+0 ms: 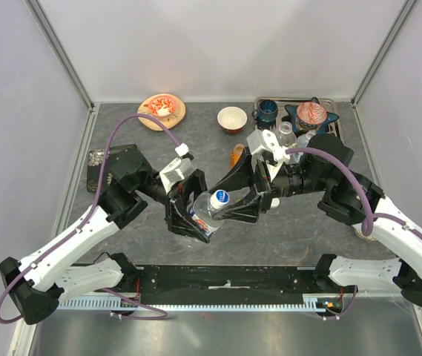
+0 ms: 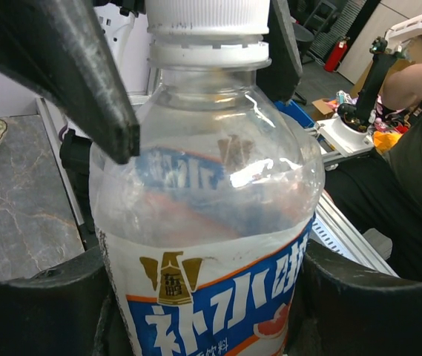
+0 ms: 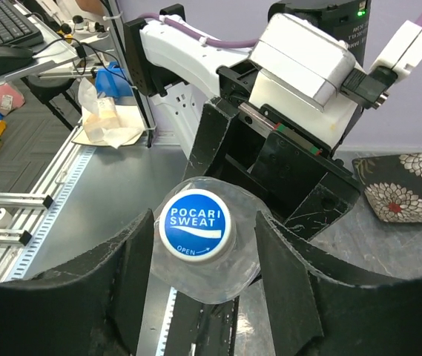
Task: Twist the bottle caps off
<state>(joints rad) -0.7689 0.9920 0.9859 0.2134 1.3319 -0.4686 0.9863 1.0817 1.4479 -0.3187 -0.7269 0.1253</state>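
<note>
Centrally in the overhead view, a clear bottle with a blue label is held tilted above the grey table, its blue cap pointing toward 1 o'clock. The left gripper is clamped around the body of the bottle, its jaws pinching the plastic from both sides; in the left wrist view the bottle is seen wedged between the dark pads at 7 and 5 o'clock, with the white neck ring at 12 o'clock. The right gripper is brought in from 3 o'clock, and its fingers are set on either side of the cap, which reads "POCARI SWEAT". A narrow gap is seen between each finger and the cap in the right wrist view, so the jaws are spread slightly and no grip is made.

Elsewhere on the table, an orange bottle is stood at 12 o'clock from the held bottle. Two further clear bottles are placed near a tray at 1 o'clock, partly hidden by the right arm. A white bowl is set at 12 o'clock, and a round plate at 11 o'clock. A dark patterned dish is laid at 9 o'clock, beside the left arm
</note>
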